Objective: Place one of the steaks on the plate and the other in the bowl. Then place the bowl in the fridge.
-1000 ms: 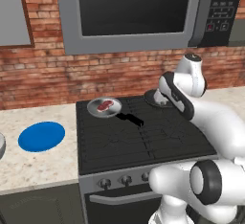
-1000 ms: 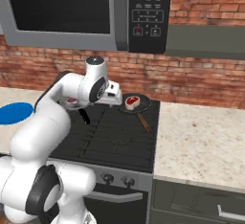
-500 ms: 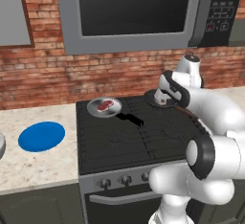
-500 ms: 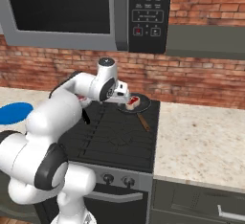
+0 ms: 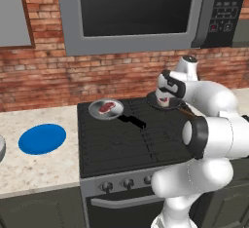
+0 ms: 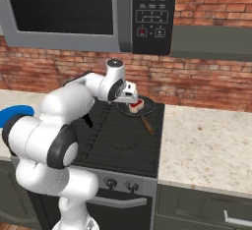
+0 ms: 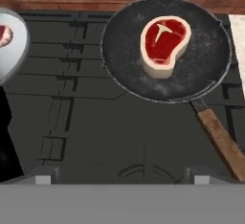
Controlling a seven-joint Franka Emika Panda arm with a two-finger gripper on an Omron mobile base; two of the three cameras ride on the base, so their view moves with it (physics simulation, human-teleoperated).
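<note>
My gripper (image 5: 164, 97) hangs over the back right of the stove (image 5: 131, 142), just above a dark frying pan (image 7: 165, 50), with its jaws spread wide and nothing between them. In the hand view that pan has a brown wooden handle (image 7: 221, 142) running toward the lower right, and one steak (image 7: 164, 40) lies flat in it, red with a pale fat rim and a small pale T-shaped mark, about in the pan's middle. At the left edge of the same view the rim of a second, lighter grey pan (image 7: 10, 43) appears with a sliver of the other steak (image 7: 5, 35) in it. The left base view shows this second pan whole on the back left burner, its black handle (image 5: 132, 121) pointing toward the stove's middle, the second steak lying inside; here my wrist covers most of the dark pan. This view also shows the blue plate (image 5: 42, 139) bare on the speckled counter (image 5: 34, 166) left of the stove, well apart from both pans, and at the far left edge a grey rounded rim that may be the bowl (image 5: 2, 148); I cannot tell. In the right base view my arm hides the left pan and a slice of the plate shows behind my elbow, while the steak under my gripper sits clear in its pan near the brick wall (image 6: 206, 84), below the microwave (image 6: 88, 10)
</note>
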